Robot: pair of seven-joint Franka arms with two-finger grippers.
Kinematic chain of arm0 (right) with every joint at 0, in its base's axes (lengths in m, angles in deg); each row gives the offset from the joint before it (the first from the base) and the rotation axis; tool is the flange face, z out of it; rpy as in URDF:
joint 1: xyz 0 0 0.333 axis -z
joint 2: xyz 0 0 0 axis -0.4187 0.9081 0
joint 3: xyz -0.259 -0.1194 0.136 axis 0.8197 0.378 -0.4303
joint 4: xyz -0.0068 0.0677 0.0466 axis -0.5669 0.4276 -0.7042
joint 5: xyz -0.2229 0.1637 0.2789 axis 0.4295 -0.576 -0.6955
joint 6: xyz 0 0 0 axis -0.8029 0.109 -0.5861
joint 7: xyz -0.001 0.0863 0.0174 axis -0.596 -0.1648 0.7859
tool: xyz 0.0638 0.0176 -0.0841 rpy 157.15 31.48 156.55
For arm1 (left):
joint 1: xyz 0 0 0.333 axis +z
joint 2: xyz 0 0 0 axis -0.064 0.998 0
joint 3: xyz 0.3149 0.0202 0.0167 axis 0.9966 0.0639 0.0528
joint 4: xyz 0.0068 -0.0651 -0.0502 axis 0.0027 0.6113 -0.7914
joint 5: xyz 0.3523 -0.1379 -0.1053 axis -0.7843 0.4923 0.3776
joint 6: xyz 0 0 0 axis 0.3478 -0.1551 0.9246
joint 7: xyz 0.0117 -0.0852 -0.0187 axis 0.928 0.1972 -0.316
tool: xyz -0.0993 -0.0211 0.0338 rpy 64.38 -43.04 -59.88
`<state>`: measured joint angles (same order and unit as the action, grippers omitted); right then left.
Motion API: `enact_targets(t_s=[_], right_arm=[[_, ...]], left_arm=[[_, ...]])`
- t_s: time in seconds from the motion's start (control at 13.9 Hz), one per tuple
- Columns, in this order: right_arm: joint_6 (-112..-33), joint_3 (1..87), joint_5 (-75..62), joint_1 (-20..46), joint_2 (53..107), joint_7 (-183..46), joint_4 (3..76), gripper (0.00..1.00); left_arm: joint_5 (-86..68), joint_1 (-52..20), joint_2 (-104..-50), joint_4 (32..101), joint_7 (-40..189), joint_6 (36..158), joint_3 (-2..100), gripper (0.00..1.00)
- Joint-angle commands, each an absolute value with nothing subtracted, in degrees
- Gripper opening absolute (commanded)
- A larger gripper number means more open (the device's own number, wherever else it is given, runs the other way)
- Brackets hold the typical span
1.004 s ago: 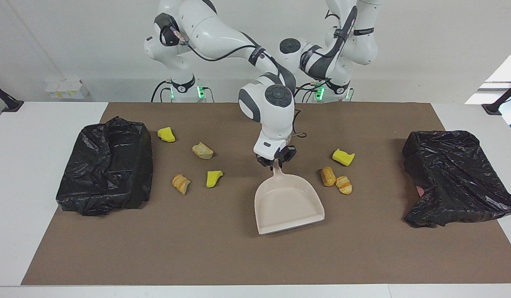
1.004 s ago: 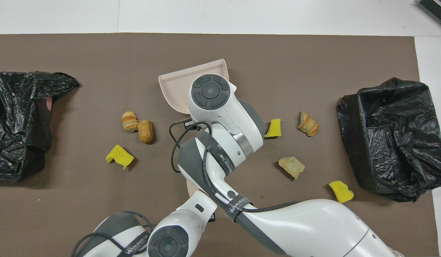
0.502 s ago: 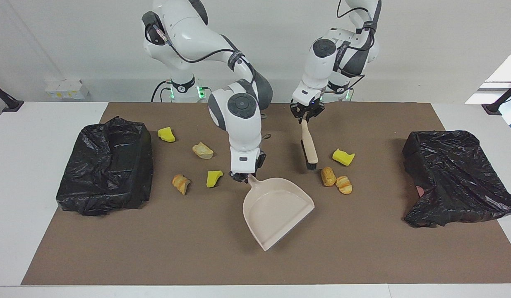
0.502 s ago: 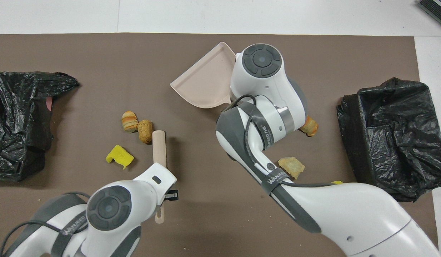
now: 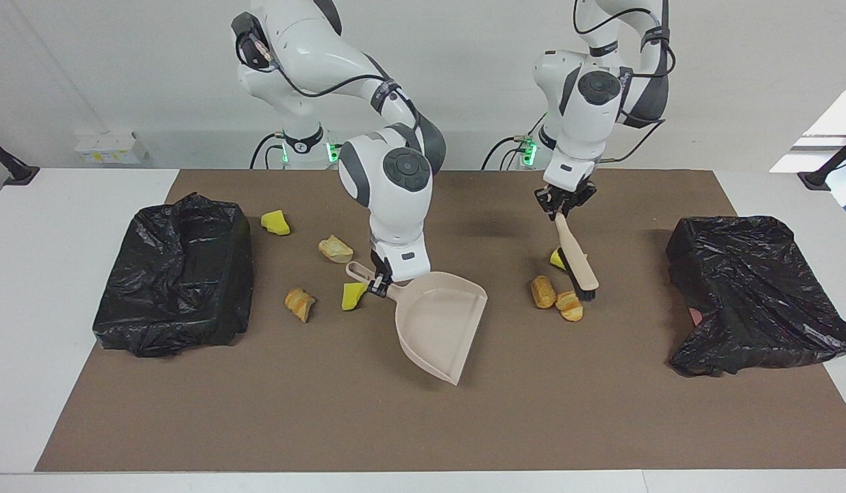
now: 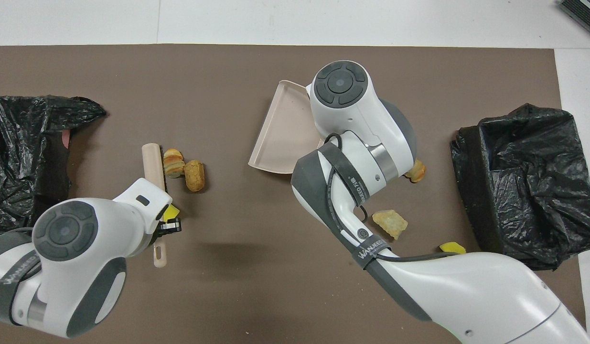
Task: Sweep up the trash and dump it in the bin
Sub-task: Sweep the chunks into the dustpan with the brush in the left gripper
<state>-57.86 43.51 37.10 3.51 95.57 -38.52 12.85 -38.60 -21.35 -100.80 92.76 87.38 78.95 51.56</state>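
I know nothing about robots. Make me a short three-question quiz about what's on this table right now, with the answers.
1. True or false: the right gripper is shut on the dustpan handle.
2. Which tool does the left gripper hold: A) sponge, B) brush, C) bag?
3. Fill in: the brush's bristle end sits beside two ____ pieces, toward the left arm's end of the brown mat.

Key
1. True. It grips the handle, and the pan's mouth is turned toward the left arm's end.
2. B. The brush hangs slanted from its handle.
3. Bread (golden-brown). A yellow chunk lies beside them, nearer the robots; a black bin stands farther along at that end.
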Motion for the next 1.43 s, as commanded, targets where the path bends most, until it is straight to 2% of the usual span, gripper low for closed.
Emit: enact_targets(t_s=[0.0, 0.14, 0.29, 0.65, 1.08, 1.22, 1.36], right_arm=[[-58.41, 42.92, 38.9, 3.32, 94.74, -34.22, 14.98, 0.0], [-58.32, 42.92, 39.86, 0.59, 95.44, -33.51, 14.98, 0.0], [-58.14, 42.92, 41.01, 0.15, 95.62, -31.24, 15.41, 0.0], [-59.37, 42.83, 41.19, -0.21, 94.57, -22.0, 18.32, 0.0], [-61.65, 42.57, 40.22, -0.21, 92.38, -25.23, 23.31, 0.0], [-62.71, 42.57, 40.22, -0.12, 91.76, -26.56, 24.9, 0.0], [-62.62, 42.57, 40.13, -0.12, 91.67, -27.0, 24.91, 0.0]], left_arm=[[-39.54, -15.29, -99.72, 92.07, 81.66, 78.48, 51.01, 0.0], [-39.45, -13.08, -98.41, 93.3, 76.8, 79.26, 51.01, 0.0], [-39.45, -12.81, -94.56, 92.35, 76.36, 82.24, 51.01, 0.0], [-33.39, -13.77, -87.25, 86.9, 69.67, 83.49, 50.58, 0.0], [-24.95, -25.27, -86.28, 85.75, 82.57, 88.32, 50.49, 0.0], [-22.93, -31.24, -83.64, 85.84, 87.75, 92.52, 50.57, 0.0], [-22.31, -33.45, -82.85, 85.05, 90.41, 94.21, 50.4, 0.0]])
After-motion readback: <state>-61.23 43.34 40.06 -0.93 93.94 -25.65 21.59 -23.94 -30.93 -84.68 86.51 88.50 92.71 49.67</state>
